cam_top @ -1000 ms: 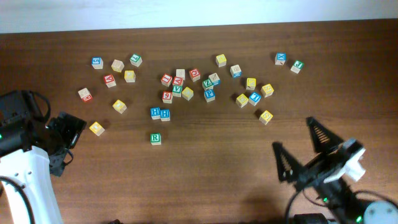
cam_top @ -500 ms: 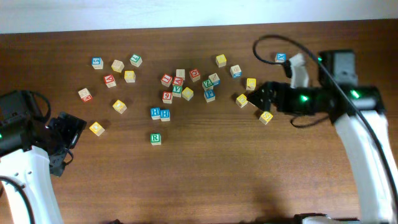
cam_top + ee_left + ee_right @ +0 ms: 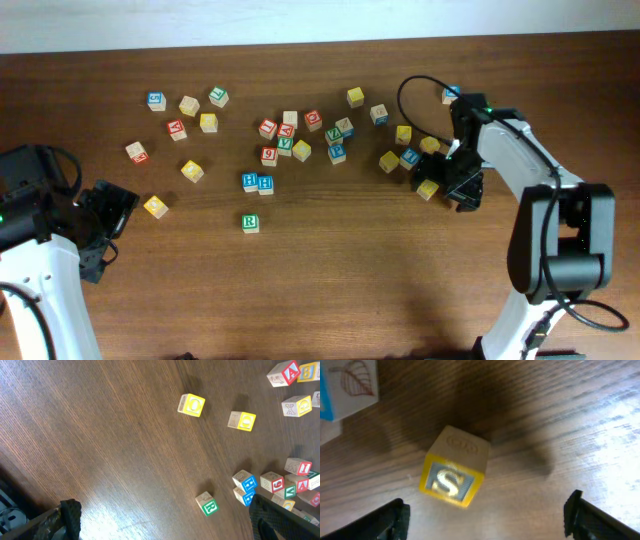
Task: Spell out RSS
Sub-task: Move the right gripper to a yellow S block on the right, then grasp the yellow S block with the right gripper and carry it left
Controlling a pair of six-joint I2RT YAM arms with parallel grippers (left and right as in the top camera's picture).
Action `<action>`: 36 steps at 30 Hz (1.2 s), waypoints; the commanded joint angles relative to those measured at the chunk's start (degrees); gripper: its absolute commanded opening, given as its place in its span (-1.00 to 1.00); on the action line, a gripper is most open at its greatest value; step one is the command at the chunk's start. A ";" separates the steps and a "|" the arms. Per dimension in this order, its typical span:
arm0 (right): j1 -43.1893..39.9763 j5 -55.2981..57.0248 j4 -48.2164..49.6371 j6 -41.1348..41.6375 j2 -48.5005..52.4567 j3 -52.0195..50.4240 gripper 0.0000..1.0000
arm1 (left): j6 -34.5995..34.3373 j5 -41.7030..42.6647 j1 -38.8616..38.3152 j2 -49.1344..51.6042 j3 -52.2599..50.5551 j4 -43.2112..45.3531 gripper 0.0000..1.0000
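Observation:
The R cube [image 3: 250,222], white letter on a green face, stands alone in front of the cluster; it also shows in the left wrist view [image 3: 207,505]. A yellow-framed S cube [image 3: 428,188] lies at the cluster's right front. In the right wrist view it [image 3: 455,472] sits just ahead of the fingertips, untouched. My right gripper [image 3: 447,190] [image 3: 487,520] is open and low over it. I cannot read a second S among the other yellow cubes. My left gripper [image 3: 110,215] [image 3: 165,525] is open and empty at the far left.
Many letter cubes are scattered across the back middle of the table [image 3: 330,290]. Two blue H cubes [image 3: 257,182] stand side by side just behind the R cube. Yellow cubes [image 3: 389,160] and a blue one [image 3: 409,157] lie close behind the right gripper.
The right arm swung from the front right corner up to the back right, then came down beside the yellow S cube. The left arm and the cubes have not moved.

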 commanded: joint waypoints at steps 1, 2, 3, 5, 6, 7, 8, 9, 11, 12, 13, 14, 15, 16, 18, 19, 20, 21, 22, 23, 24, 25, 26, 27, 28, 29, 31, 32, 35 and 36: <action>1.77 2.82 2.12 0.46 1.16 0.68 0.58 | -0.50 -0.22 0.28 0.26 -0.11 -0.13 0.98; 1.95 3.34 2.95 0.48 1.16 0.68 0.45 | -0.50 -0.22 0.31 0.26 -0.11 -0.15 0.98; 1.92 3.34 3.72 0.48 1.16 0.68 0.37 | -0.50 -0.22 0.31 0.26 -0.11 -0.15 0.98; 1.92 5.66 4.72 2.32 1.16 0.68 0.32 | -0.50 -0.22 0.31 0.26 -0.11 -0.13 0.98; 1.92 6.34 4.79 3.23 1.16 0.68 0.32 | -0.50 -0.22 0.31 0.26 -0.11 -0.13 0.98; 1.92 6.78 4.90 4.20 1.16 0.63 0.32 | -0.50 -0.22 0.31 0.26 -0.11 -0.15 0.98; 1.92 6.71 4.92 5.53 1.16 0.63 0.32 | -0.50 -0.22 0.28 0.26 -0.11 -0.13 0.98; 1.92 6.71 4.92 6.80 1.16 0.63 0.32 | -0.50 -0.22 0.31 0.26 -0.11 -0.13 0.98; 1.95 6.62 5.20 7.98 1.16 0.63 0.29 | -0.50 -0.22 0.28 0.26 -0.11 -0.13 0.98; 2.14 6.64 5.20 7.98 1.16 0.63 0.24 | -0.50 -0.22 0.31 0.26 -0.11 -0.13 0.98; 2.43 6.58 5.18 7.98 1.16 0.63 0.16 | -0.50 -0.22 0.31 0.26 -0.11 -0.15 0.98; 2.78 6.51 5.18 7.98 1.16 0.63 0.13 | -0.50 -0.22 0.31 0.26 -0.11 -0.13 0.98; 3.10 6.54 5.27 7.96 1.16 0.63 0.11 | -0.50 -0.22 0.28 0.26 -0.11 -0.15 0.98; 3.56 6.54 5.55 7.91 1.16 0.59 0.11 | -0.50 -0.22 0.31 0.26 -0.11 -0.13 0.98; 4.39 6.75 5.60 7.91 1.16 0.59 0.08 | -0.50 -0.22 0.28 0.26 -0.11 -0.15 0.98; 4.83 6.78 5.60 7.91 1.16 0.59 0.03 | -0.50 -0.22 0.31 0.26 -0.11 -0.13 0.98; 5.07 6.78 5.57 7.89 1.16 0.59 0.01 | -0.50 -0.22 0.31 0.26 -0.11 -0.15 0.98; 5.18 7.19 5.57 7.72 1.16 0.59 0.00 | -0.50 -0.22 0.31 0.26 -0.11 -0.15 0.98; 5.18 7.67 5.57 7.72 1.16 0.59 0.01 | -0.50 -0.22 0.31 0.26 -0.11 -0.13 0.98; 5.18 8.79 5.55 7.72 1.16 0.59 0.00 | -0.50 -0.22 0.31 0.26 -0.11 -0.15 0.98; 5.18 9.53 5.55 7.72 1.16 0.59 0.00 | -0.50 -0.22 0.28 0.26 -0.11 -0.15 0.98; 5.18 10.82 5.53 7.72 1.16 0.59 0.01 | -0.50 -0.22 0.31 0.26 -0.11 -0.15 0.98; 5.18 11.87 5.62 7.74 1.16 0.59 0.00 | -0.50 -0.22 0.31 0.26 -0.11 -0.15 0.98; 5.18 11.89 5.81 7.74 1.16 0.59 0.00 | -0.50 -0.22 0.31 0.26 -0.11 -0.15 0.98; 5.18 11.87 6.01 7.74 1.16 0.59 0.00 | -0.50 -0.22 0.31 0.26 -0.11 -0.13 0.98; 5.18 11.78 6.03 7.76 1.16 0.59 0.00 | -0.50 -0.22 0.31 0.26 -0.11 -0.13 0.98; 5.18 11.67 6.08 7.74 1.18 0.59 0.00 | -0.50 -0.22 0.28 0.26 -0.11 -0.13 0.98; 5.18 11.65 6.05 7.74 1.16 0.59 -0.01 | -0.50 -0.22 0.31 0.26 -0.11 -0.13 0.98; 5.20 10.34 6.01 7.74 1.18 0.59 -0.10 | -0.50 -0.22 0.28 0.26 -0.11 -0.15 0.98; 5.20 10.14 6.03 7.74 1.18 0.59 -0.11 | -0.50 -0.22 0.31 0.26 -0.11 -0.13 0.98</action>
